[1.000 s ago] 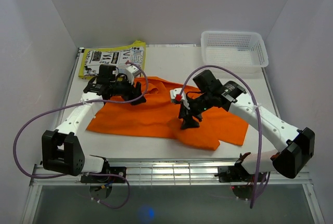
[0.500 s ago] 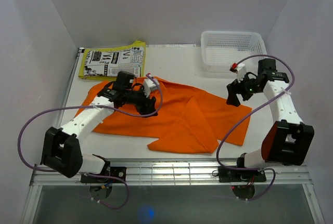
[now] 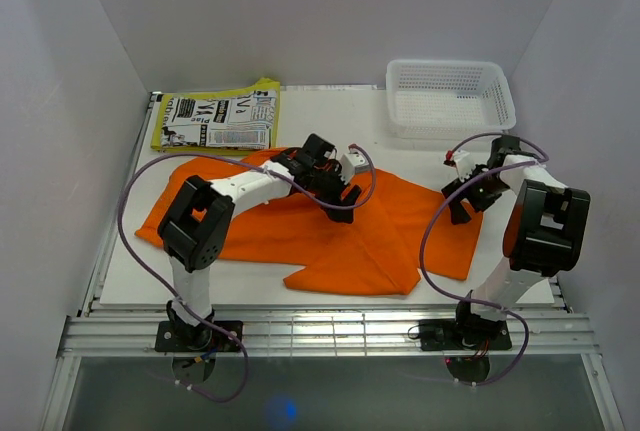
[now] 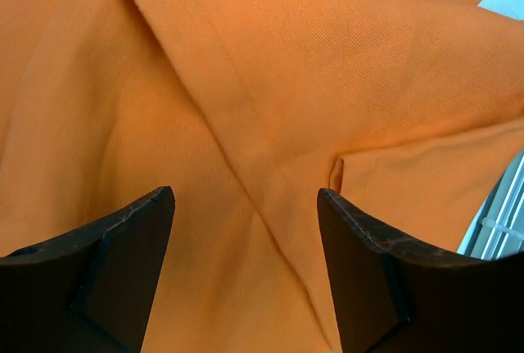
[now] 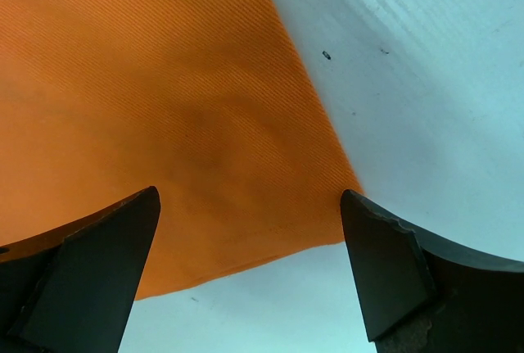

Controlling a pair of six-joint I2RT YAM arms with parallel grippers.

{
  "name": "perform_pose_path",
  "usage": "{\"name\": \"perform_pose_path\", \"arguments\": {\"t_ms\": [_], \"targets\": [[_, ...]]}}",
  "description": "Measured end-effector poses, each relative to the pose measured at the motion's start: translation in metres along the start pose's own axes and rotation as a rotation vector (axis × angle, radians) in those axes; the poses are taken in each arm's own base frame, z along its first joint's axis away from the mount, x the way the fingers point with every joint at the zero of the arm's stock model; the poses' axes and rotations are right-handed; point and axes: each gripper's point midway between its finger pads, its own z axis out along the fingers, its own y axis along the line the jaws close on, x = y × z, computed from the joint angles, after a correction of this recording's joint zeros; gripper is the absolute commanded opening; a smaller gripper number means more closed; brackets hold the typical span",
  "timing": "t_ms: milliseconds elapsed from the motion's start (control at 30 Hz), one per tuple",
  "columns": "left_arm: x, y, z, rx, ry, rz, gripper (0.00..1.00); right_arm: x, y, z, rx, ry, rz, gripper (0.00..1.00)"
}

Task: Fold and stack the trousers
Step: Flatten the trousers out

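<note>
White table (image 3: pixel 330 116) is covered across its middle by orange trousers (image 3: pixel 290 236). Left gripper (image 3: pixel 338 196), jaws spread, is held above their centre; right gripper (image 3: pixel 462 203), likewise parted, above their corner nearest the right edge.

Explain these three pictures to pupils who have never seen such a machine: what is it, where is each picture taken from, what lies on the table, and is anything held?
The machine is two robot arms bolted at the near edge of a white table. The wide picture comes from a fixed camera above and behind them. The two close-ups come from a camera on each wrist, so the dark shapes at the bottom are that arm's own fingers. The left tool hangs open over the middle of the orange trousers, above a crease. The right tool hangs open over their right-hand edge, where cloth meets table. Neither holds anything. A white basket and a yellow printed packet lie at the back.
</note>
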Motion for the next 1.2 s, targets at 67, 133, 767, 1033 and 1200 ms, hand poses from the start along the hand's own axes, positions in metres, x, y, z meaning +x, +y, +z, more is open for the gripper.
{"name": "perform_pose_path", "arguments": {"t_ms": [67,133,767,1033,1200], "targets": [[0.001,-0.002,0.012,0.014,0.010,-0.009,0.82,0.006,0.001,0.007,-0.001,0.017,-0.004,0.95],[0.006,-0.004,0.025,0.027,0.025,-0.022,0.82,0.009,0.001,0.012,0.001,0.028,-0.013,0.93],[0.047,-0.070,0.005,0.231,0.098,0.038,0.00,-0.005,0.001,0.003,0.025,0.019,-0.058,0.08],[0.092,-0.096,-0.068,0.234,0.127,0.200,0.00,-0.081,-0.035,-0.086,0.232,-0.154,-0.154,0.08],[0.141,-0.097,-0.075,0.242,0.234,0.190,0.00,-0.153,-0.059,-0.165,0.405,-0.316,-0.237,0.08]]}}
